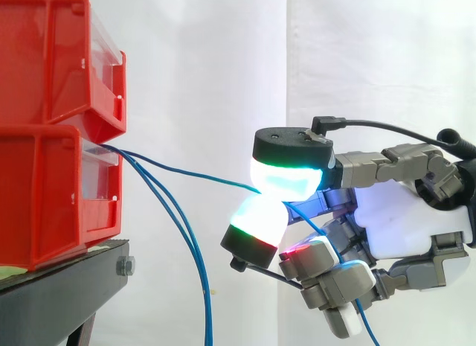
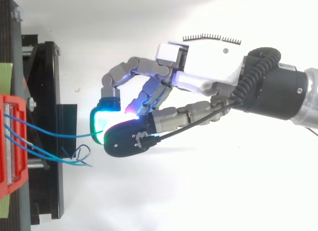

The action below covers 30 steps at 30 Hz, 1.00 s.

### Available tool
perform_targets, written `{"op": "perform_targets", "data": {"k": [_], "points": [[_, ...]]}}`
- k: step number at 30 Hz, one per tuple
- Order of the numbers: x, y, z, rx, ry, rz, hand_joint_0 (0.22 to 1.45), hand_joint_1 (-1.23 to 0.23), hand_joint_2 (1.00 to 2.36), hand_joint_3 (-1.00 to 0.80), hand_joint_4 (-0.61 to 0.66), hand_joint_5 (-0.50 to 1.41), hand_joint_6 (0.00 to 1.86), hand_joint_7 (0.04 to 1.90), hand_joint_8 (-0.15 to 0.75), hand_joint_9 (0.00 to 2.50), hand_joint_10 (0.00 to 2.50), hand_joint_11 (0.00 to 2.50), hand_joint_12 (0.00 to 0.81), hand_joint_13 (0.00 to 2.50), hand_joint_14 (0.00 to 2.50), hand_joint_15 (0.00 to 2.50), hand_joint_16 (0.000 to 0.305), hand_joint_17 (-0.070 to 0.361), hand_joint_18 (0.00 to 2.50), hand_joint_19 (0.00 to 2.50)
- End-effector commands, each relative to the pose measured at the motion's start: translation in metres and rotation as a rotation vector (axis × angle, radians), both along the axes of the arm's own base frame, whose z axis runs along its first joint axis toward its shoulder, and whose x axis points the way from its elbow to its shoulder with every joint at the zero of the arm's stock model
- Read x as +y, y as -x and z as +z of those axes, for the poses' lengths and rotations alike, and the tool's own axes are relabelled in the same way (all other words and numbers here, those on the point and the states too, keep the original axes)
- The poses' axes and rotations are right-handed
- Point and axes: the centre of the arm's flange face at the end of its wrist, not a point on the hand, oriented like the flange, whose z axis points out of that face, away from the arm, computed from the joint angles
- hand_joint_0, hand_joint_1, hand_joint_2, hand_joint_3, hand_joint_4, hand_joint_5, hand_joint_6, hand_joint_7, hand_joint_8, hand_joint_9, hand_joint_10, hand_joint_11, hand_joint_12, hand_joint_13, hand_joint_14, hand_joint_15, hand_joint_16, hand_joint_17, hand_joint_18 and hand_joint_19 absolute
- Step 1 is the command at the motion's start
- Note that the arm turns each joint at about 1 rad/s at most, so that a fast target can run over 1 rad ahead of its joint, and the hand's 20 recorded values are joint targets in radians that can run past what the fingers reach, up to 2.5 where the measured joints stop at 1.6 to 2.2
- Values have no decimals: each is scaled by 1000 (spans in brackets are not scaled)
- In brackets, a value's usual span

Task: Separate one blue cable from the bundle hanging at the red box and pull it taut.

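Red plastic bins [image 1: 44,197], two of them stacked on a black metal stand [image 1: 59,286], are sitting at the left of my side view, and a bundle of thin blue cables [image 1: 128,155] is coming out at the front of the lower one. The robot hand [image 1: 401,227] is pinching one thin blue cable [image 1: 201,175] from that bundle between two glowing fingertips [image 1: 286,178], one pad above and one below. Its other fingers are lying curled underneath, holding nothing that I can make out. The pinched strand is running from the bin across to the pads in a shallow bow, well apart from the two hanging strands [image 1: 193,258] that are dropping beside the stand. Past the pinch, its free length is trailing down behind the fingers. From above I am seeing the same: the pinched strand [image 2: 54,135] is crossing the gap to the pads, and the hanging strands [image 2: 49,155] are ending in loose curls just off the stand. I am judging the separating as done and the pulling as the step in hand, since the line is not quite straight. The next move is calling for a slow draw away from the bin, level with the cable's exit, with the pinch firm enough that the strand is not sliding through the pads.
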Motion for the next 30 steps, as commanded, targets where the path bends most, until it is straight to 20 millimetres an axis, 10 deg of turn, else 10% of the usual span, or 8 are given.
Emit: {"op": "perform_targets", "data": {"k": [1,30], "points": [[0,0,0,0,0,0,668,-731,1025,-16,-39,-209,916,1257,299,1041,11,1308,352,1141,10,1578,45,101,906,906],[7,13,-8,116,-6,78,670,-737,1024,-12,-55,-207,914,1262,293,1056,11,1309,332,1154,11,1558,42,94,877,940]]}}
